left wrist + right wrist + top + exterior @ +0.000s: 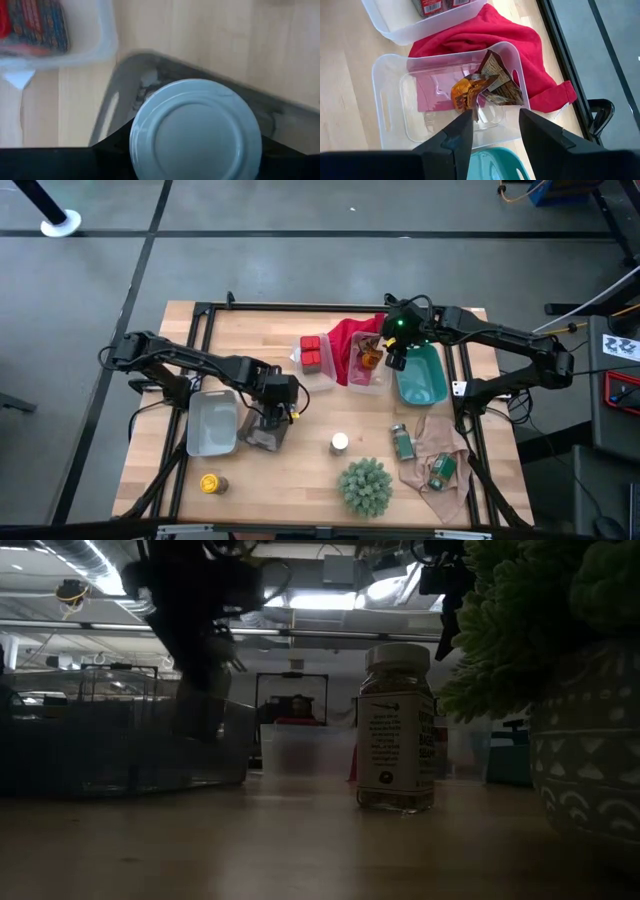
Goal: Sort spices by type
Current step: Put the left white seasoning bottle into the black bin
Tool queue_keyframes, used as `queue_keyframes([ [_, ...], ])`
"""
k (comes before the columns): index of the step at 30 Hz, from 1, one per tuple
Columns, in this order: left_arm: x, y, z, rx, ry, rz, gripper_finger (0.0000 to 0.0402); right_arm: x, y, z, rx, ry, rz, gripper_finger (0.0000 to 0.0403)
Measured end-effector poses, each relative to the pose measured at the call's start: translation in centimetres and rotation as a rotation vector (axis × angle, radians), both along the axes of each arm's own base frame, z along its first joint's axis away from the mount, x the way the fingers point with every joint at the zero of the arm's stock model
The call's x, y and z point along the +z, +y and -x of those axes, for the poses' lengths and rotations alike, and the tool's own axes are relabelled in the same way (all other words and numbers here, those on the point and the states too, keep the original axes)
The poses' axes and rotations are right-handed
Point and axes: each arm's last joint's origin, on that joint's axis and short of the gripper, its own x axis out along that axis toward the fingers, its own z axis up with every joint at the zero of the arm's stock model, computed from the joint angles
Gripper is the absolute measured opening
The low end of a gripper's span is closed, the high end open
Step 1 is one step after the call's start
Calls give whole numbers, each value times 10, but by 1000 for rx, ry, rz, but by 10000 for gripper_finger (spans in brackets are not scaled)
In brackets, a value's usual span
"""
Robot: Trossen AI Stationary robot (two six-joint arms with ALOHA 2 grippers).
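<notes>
My left gripper (272,402) is shut on a white-topped round jar (195,131) over a grey bin (262,433). My right gripper (492,135) is open and empty above a clear bin (387,95) that holds a brown-amber packet (482,87). Two red tins (312,352) lie in another clear bin. A second white-topped jar (340,442) stands on the table and also shows in the low view (397,730). Two green-labelled jars (402,442) lie on a beige cloth. A yellow-capped jar (210,483) stands near the front left. My left gripper holds the jar just below its white lid (145,145), one dark finger on either side. The fingers come from above, pointing down. The jar is upright, with its lid toward the wrist camera. The lid hides the contact, but the jar is held up off the table.
A grey-white bin (212,423) stands left of my left gripper. A teal bin (422,377) stands beside the right gripper, and a red cloth (350,335) lies under the clear bins. The spiky green plant (365,486) stands at the front. There is bare wood around the middle jar.
</notes>
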Motion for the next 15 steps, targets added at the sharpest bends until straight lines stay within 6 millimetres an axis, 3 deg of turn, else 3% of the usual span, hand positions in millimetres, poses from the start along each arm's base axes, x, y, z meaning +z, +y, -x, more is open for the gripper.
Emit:
queue_keyframes([
  [15, -33, 16, 0, 42, -88, 1, 180, 0, 0, 0, 0, 0, 0, 161],
])
